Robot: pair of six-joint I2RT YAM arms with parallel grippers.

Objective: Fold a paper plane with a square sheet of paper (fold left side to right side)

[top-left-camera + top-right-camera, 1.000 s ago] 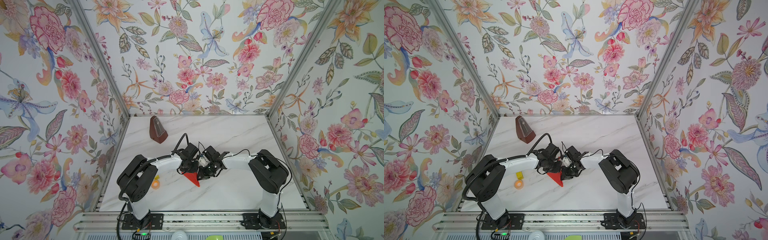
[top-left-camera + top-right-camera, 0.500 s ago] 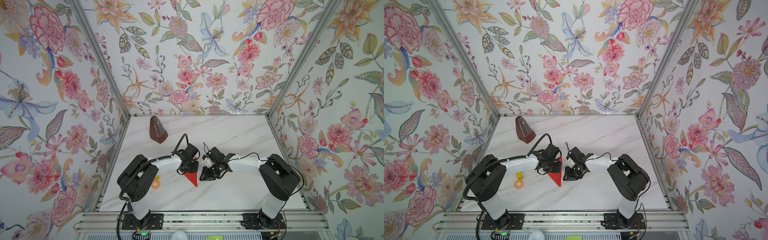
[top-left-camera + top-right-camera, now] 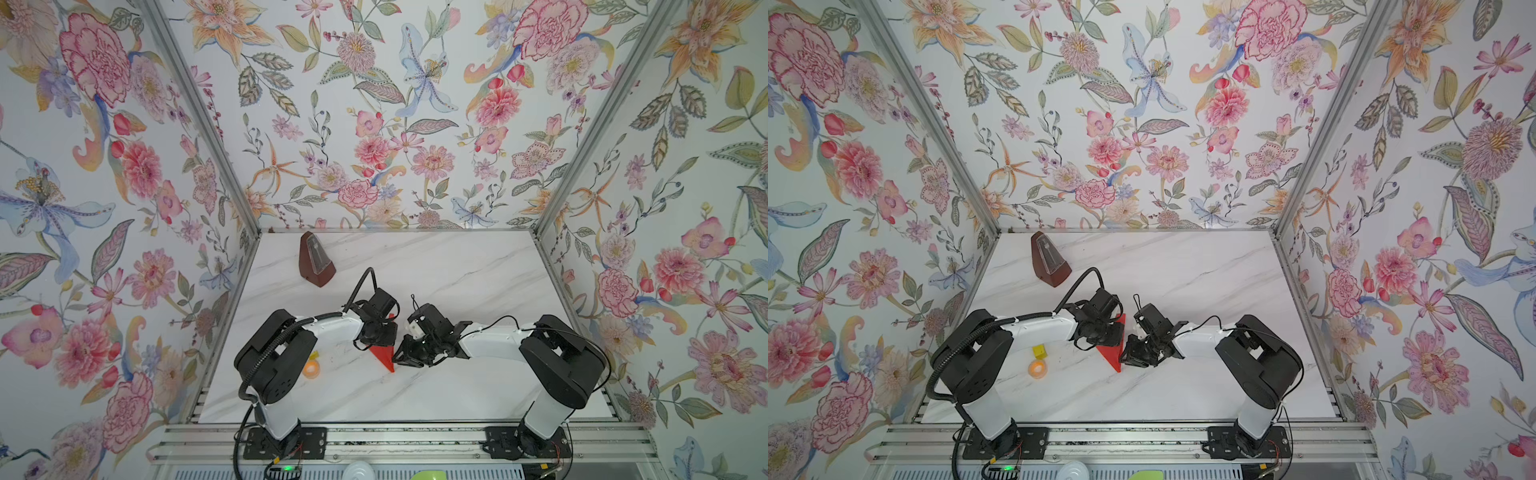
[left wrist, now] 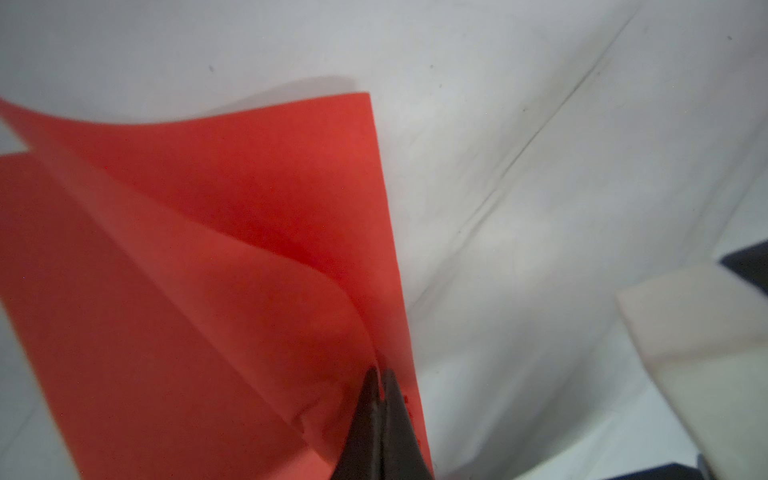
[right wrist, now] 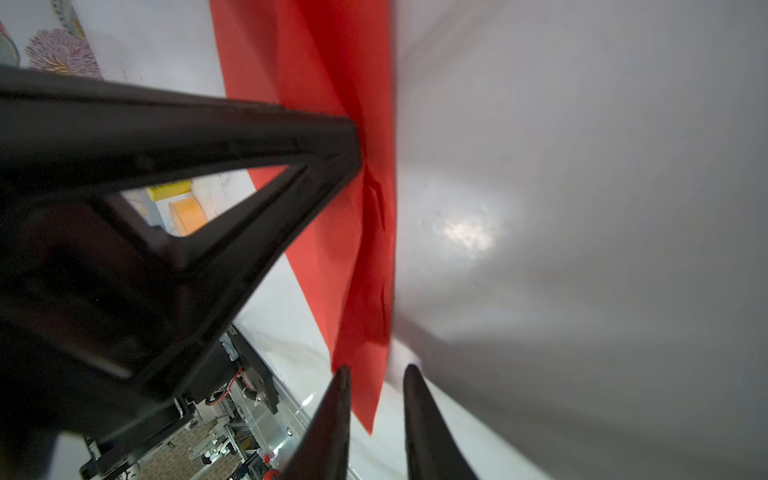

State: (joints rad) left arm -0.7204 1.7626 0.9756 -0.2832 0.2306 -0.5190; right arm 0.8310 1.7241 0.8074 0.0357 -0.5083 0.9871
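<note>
You are clamping your left gripper shut on the folded bright red paper sheet at the middle of the white marble table. Your right gripper is hovering just beside it, jaws slightly apart.

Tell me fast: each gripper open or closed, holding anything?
Left gripper: closed, pinching the folded red paper.
Right gripper: open, jaws apart by the paper's tip, gripping nothing.
</note>
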